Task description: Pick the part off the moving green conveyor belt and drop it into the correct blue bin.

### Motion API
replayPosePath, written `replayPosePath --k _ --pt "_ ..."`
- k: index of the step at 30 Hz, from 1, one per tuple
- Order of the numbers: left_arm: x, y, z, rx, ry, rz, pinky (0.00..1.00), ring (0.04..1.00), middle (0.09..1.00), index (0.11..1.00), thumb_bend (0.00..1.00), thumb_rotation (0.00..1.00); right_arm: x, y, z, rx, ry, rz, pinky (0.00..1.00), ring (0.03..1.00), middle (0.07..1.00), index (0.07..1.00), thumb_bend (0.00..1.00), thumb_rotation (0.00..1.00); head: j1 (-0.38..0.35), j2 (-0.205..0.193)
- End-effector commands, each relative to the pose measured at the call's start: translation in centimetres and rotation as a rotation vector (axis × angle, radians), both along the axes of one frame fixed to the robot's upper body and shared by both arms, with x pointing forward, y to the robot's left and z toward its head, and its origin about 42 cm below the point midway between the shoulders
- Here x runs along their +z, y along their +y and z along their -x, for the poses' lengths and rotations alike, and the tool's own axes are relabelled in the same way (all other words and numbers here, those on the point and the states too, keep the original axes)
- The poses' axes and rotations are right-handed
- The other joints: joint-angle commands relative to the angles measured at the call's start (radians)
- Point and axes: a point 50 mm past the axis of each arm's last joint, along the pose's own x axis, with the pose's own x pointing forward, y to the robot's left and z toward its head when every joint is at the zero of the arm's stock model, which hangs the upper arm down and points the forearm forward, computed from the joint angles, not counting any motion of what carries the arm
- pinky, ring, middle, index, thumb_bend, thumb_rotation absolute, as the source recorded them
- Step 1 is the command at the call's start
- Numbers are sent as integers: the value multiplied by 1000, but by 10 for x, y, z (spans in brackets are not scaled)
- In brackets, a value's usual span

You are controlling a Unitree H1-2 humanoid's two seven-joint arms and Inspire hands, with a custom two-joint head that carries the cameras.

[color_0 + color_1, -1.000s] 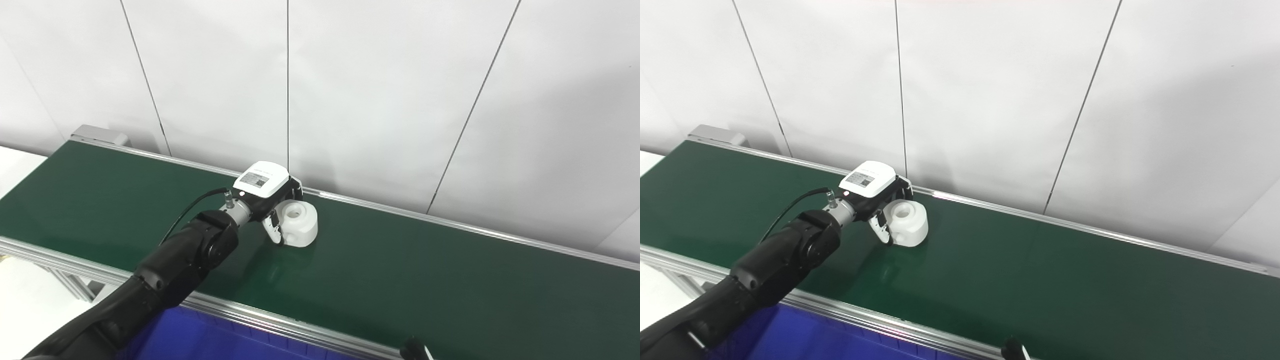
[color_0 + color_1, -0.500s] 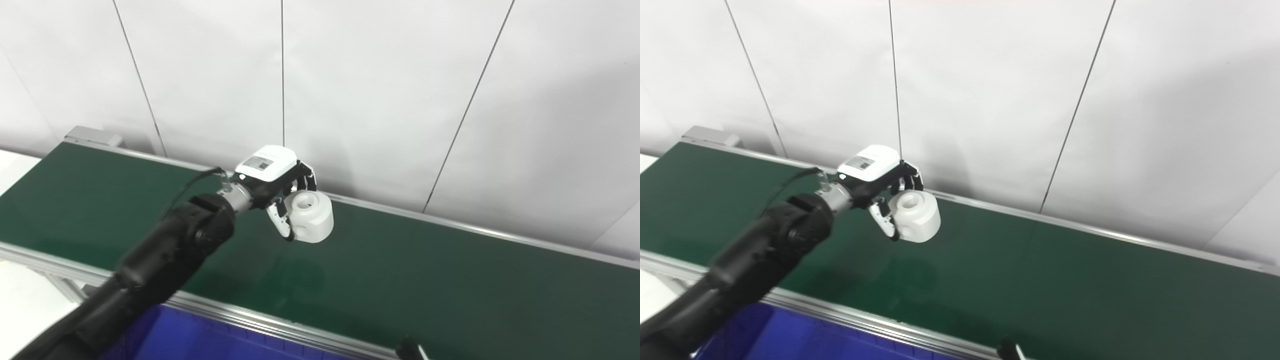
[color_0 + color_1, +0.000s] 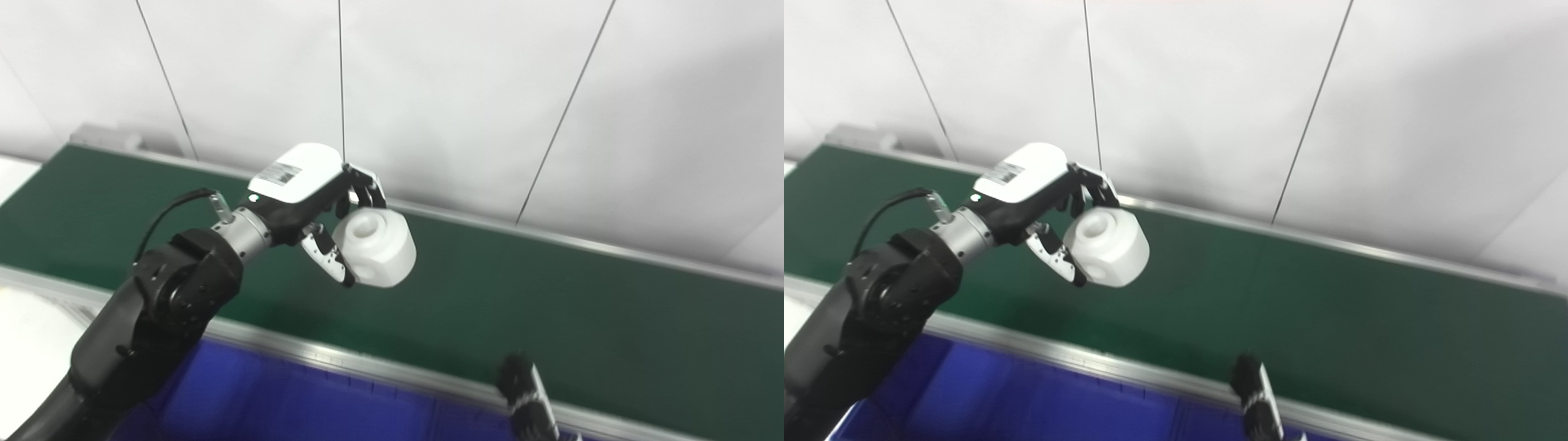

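White panelled wall (image 3: 459, 92) across the top half of the frame, crossed by thin dark seams. Below it, green conveyor belt (image 3: 551, 306) running as a slanted band from the left edge to the lower right, edged by a silver rail (image 3: 343, 358) on its near side. Blue bin (image 3: 275, 404) along the bottom edge, partly hidden at lower left by the black left arm. Nothing lying on the visible stretch of belt.

Left hand (image 3: 312, 202) left of centre, raised above the belt, fingers (image 3: 367, 187) curled over the top of the white part (image 3: 376, 248) and thumb pressed to its near side, pinching it. Part held in the air at centre left, clear of the belt surface. Short, stubby white cylinder, matte, tilted, with a round recess in its upward face and a smaller hole in its side.

Right hand (image 3: 527, 398) at the bottom edge, right of centre: only a dark, blurred tip showing; fingers impossible to judge.
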Motion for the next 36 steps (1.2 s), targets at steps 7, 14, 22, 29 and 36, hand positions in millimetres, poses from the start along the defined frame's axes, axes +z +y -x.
replayPosePath --k 7,14,22,29,36 --pt "-30 0 53 18 -35 49 360 415 480 491 522 0 29 -11 -16 -6 -52 -45 889 911 927 946 890 958 57 100" --pt "-59 7 92 57 27 86 283 333 420 510 518 0 38 -14 -23 -13 -42 -56 865 894 925 928 885 947 70 115" --pt "-95 14 116 66 96 58 403 439 489 485 522 0 38 -16 -24 -6 -46 -48 875 897 927 930 858 939 77 106" --pt "-126 19 117 22 141 27 434 453 478 493 522 0 38 -14 -20 -8 -45 -39 863 893 922 929 862 945 71 106" --pt "-151 9 111 41 179 17 426 450 476 495 522 0 41 -15 -18 -5 -40 -42 861 892 918 923 864 944 76 111"
